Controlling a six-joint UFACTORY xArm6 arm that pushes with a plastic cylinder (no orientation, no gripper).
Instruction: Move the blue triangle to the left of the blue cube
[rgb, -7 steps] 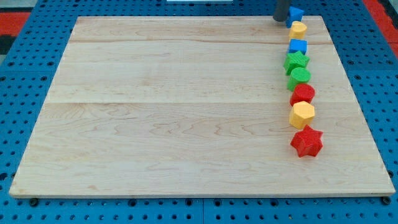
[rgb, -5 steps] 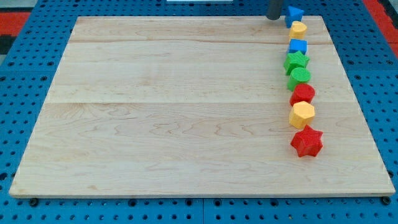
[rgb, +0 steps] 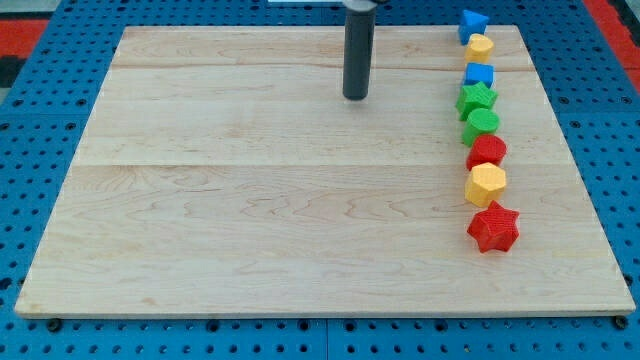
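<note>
Small blue plastic triangle (rgb: 472, 23) sits at wooden counter (rgb: 250, 200) top-right, above blue cube (rgb: 480, 74); gripperless rod tip (rgb: 355, 97) well left; looks light, slidey, push its right face.

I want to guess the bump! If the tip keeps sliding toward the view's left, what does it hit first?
Nothing, it seems: my tip has only bare board that way; every block sits on the view's right.

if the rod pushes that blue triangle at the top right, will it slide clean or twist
The blue triangle looks small, rigid and probably light, so it should slide easily on the smooth wooden board. Its angled sides may make it twist unless pushed squarely. It sits near the board's top edge beside the yellow block, which it could nudge. My tip is well to its left.
</note>
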